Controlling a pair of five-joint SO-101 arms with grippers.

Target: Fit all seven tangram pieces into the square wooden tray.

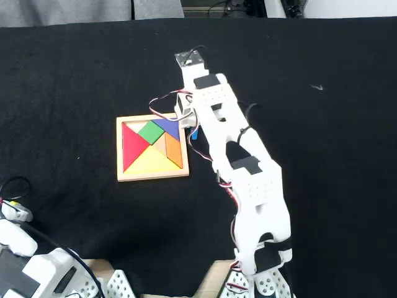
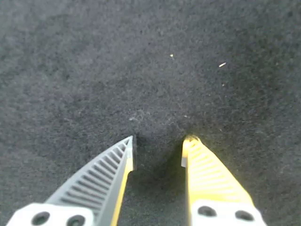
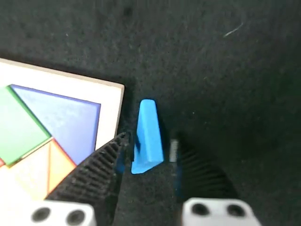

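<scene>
The right gripper is closing on the blue piece, which stands on its edge just outside the far right corner of the tray. I think this thin hold may slip, and the piece would land on the rim.

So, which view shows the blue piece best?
The right wrist view. There the blue piece is close and unblocked, standing on edge just outside the tray, near its corner. The high view shows a sliver of it beside the tray, mostly covered by the arm. The left wrist view looks at black cloth.
</scene>
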